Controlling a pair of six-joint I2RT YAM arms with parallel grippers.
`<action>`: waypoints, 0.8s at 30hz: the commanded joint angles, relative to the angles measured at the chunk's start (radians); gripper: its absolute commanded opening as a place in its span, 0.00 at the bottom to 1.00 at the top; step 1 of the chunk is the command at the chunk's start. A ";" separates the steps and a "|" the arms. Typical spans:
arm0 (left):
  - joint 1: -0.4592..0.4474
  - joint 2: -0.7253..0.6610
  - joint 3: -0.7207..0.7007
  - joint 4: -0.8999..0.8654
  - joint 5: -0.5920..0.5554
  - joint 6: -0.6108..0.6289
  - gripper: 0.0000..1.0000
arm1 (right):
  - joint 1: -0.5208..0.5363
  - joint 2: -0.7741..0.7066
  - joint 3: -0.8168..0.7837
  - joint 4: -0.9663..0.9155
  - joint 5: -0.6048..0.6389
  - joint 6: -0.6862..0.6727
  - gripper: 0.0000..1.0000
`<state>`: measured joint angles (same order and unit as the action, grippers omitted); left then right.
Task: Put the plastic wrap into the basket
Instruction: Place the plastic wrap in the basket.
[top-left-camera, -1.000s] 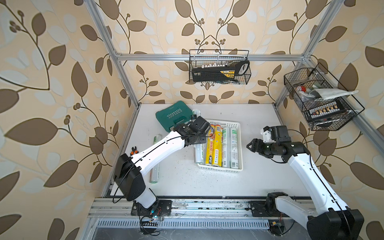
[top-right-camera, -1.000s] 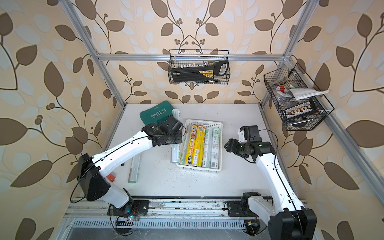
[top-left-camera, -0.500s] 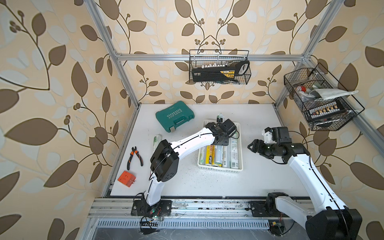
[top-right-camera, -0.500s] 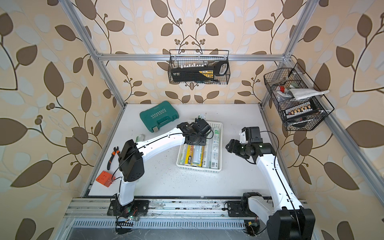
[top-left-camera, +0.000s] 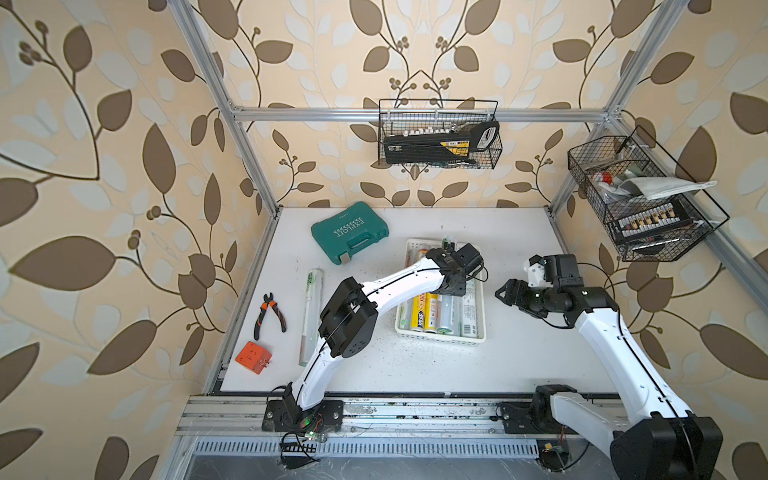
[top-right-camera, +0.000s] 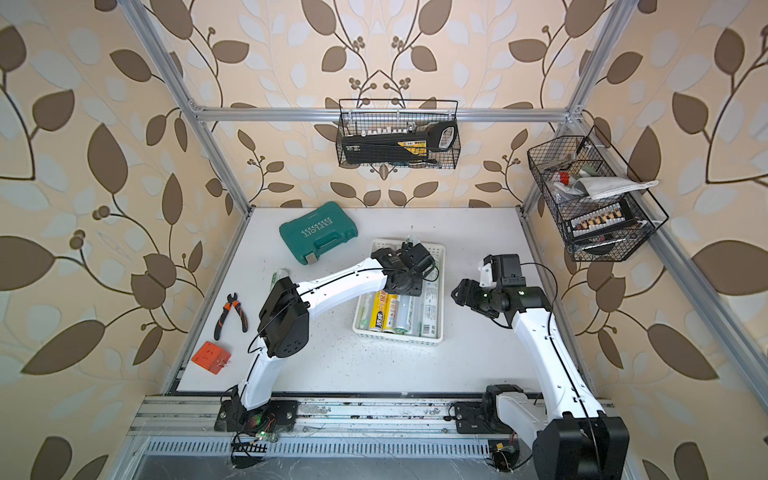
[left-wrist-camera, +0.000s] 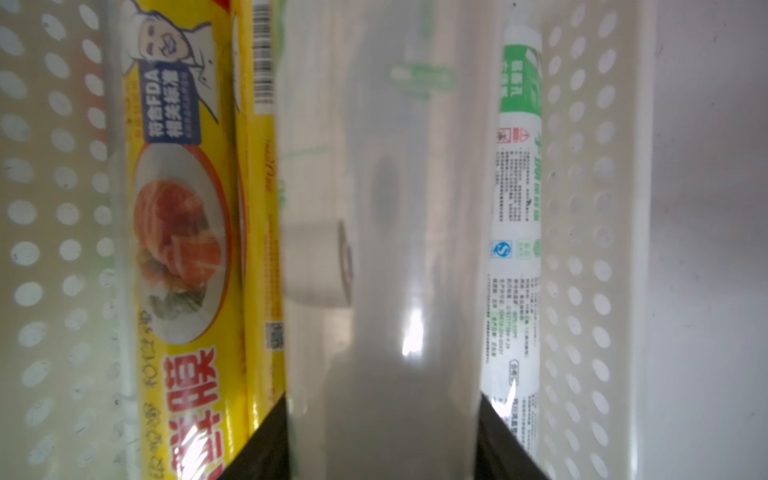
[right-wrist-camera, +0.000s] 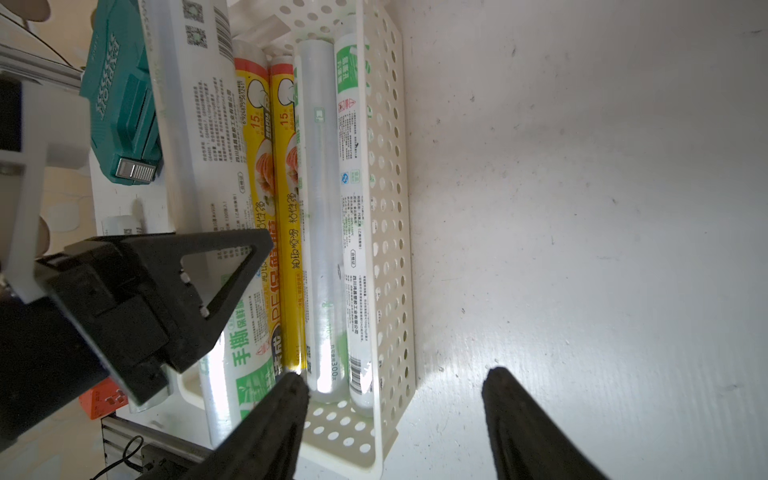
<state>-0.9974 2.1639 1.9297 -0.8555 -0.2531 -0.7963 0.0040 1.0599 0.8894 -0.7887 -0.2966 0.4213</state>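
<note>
Left wrist view: my left pincer (left-wrist-camera: 382, 457) is clamped on a silvery-white plastic wrap roll (left-wrist-camera: 382, 270), held over the white basket (left-wrist-camera: 582, 208), where several stowed rolls (left-wrist-camera: 183, 249) already lie. My right pincer (right-wrist-camera: 395, 374) gapes empty alongside. Farther off, one stray roll (top-left-camera: 311, 316) waits on the table (top-left-camera: 415, 365).

Basket (right-wrist-camera: 390, 208): white perforated plastic. Silvery-white roll (left-wrist-camera: 382, 249) between left fingers (left-wrist-camera: 262, 453): glossy translucent film. Yellow rolls (left-wrist-camera: 187, 249) beside them: shiny printed wrapper. Tabletop (right-wrist-camera: 582, 208) below right fingers (right-wrist-camera: 523, 424): matt, speckled.
</note>
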 joint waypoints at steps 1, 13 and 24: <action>-0.014 -0.010 0.039 0.015 -0.003 -0.025 0.45 | -0.004 0.002 -0.019 0.005 -0.021 -0.013 0.70; -0.017 0.016 0.029 0.000 0.000 -0.054 0.47 | -0.008 0.006 -0.019 0.002 -0.029 -0.013 0.70; -0.018 0.032 0.034 -0.027 -0.002 -0.064 0.48 | -0.009 0.008 -0.019 0.003 -0.033 -0.012 0.70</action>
<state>-1.0092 2.2105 1.9297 -0.8482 -0.2359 -0.8440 -0.0006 1.0615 0.8883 -0.7887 -0.3153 0.4213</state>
